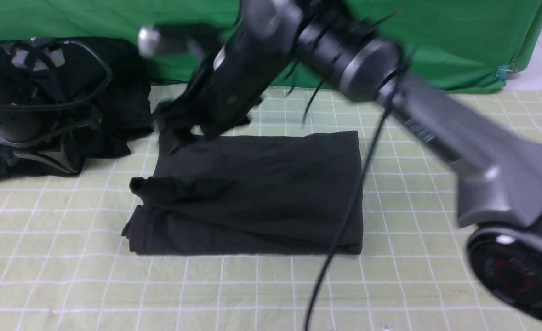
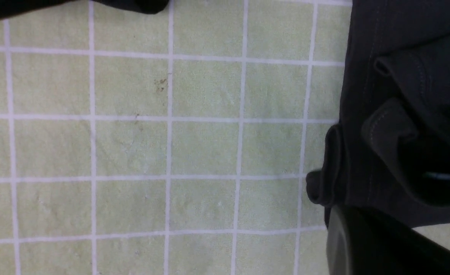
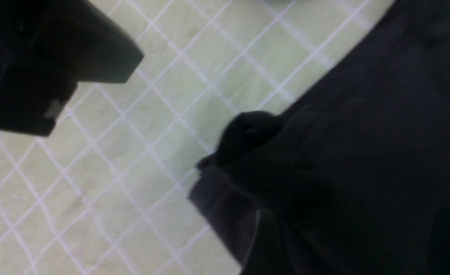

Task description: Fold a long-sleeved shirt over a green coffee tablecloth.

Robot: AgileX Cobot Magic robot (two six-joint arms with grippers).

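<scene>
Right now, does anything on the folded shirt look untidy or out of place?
Yes. The long-sleeved shirt lies folded, but a sleeve end pokes out at its left edge, breaking the neat rectangle.

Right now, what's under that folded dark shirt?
The shirt lies on the pale green gridded tablecloth, visible around it. The patch directly beneath is covered, so anything else there cannot be seen.

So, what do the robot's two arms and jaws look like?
The right arm has a matte grey tubular link with faint lettering, a round black joint cap with a red mark, and a glossy black forearm. A thin black cable hangs from it. Its visible jaw is a black wedge. The left arm is black, wrapped in looping black cables.
</scene>
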